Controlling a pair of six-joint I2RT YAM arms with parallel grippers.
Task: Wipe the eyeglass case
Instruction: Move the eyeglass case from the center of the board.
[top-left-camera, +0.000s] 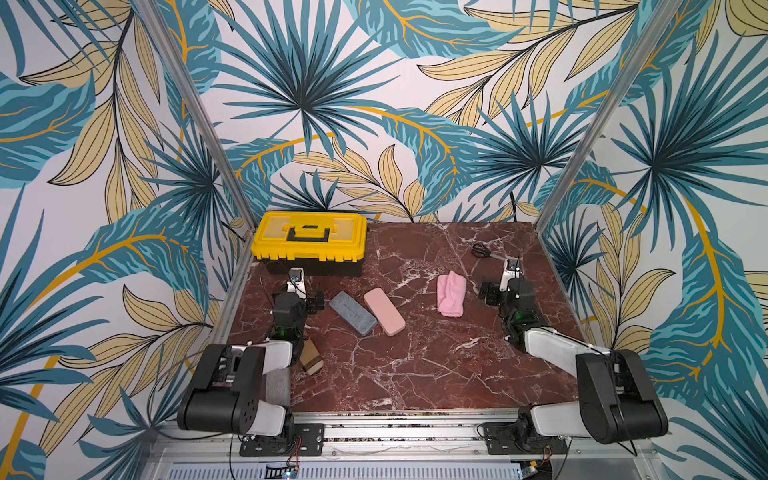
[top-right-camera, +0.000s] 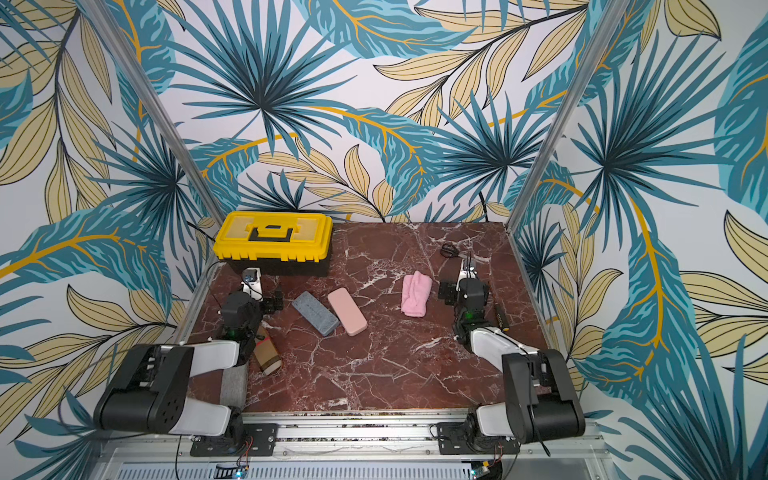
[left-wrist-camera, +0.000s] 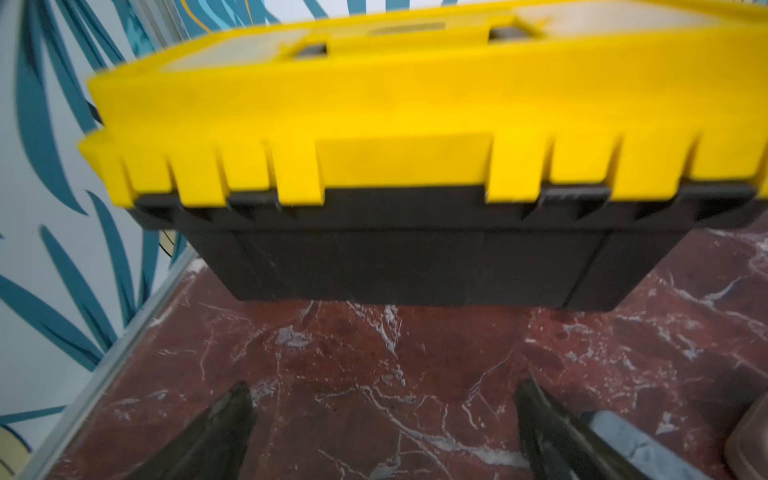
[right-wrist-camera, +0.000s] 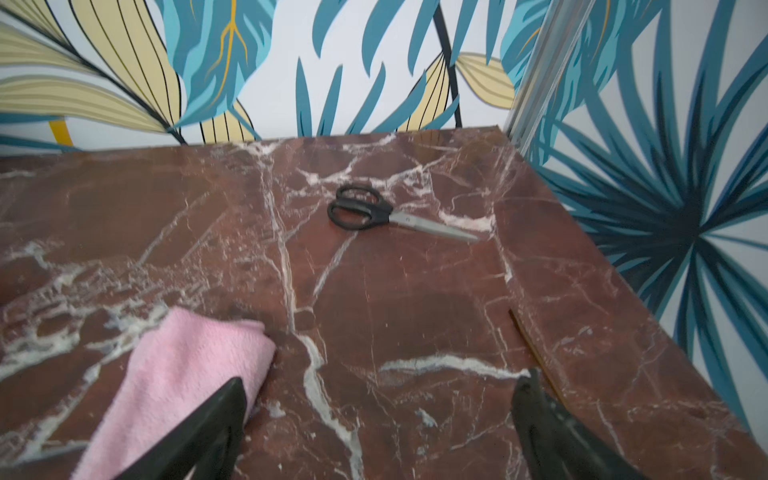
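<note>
Location: two eyeglass cases lie flat on the red-brown marble-pattern table (top-left-camera: 415, 365), left of centre, side by side with their long edges touching or very nearly so; one is a grey-blue rectangular hard-shell eyeglass case (top-left-camera: 353, 312), the other a pink rounded-rectangle eyeglass case (top-left-camera: 384, 311); the task does not say which is meant. A folded pink terry cloth (top-left-camera: 451, 293) lies well apart from both, toward the right arm.

Grippers: the left gripper (left-wrist-camera: 384, 384) has its jaws spread wide with nothing between them; it faces the yellow-lidded black plastic toolbox (left-wrist-camera: 415, 166), and a corner of the grey-blue case shows just beside one finger. The right gripper (right-wrist-camera: 382, 380) is equally wide apart and empty; the cloth lies on the table below and to the left of the fingers, clear of them.

Handling (judgement): each case is probably light and rigid; a smooth shell may skate on the polished table under wiping pressure; restrain it across the short width near one end, leaving the lid face free. The cloth is soft and limp; pinch a raised fold; expect it to drape.

Markings: no brand, label or writing is legible on the cases, cloth or toolbox, nor on the black-handled steel scissors (right-wrist-camera: 374, 212) at the far side.
</note>
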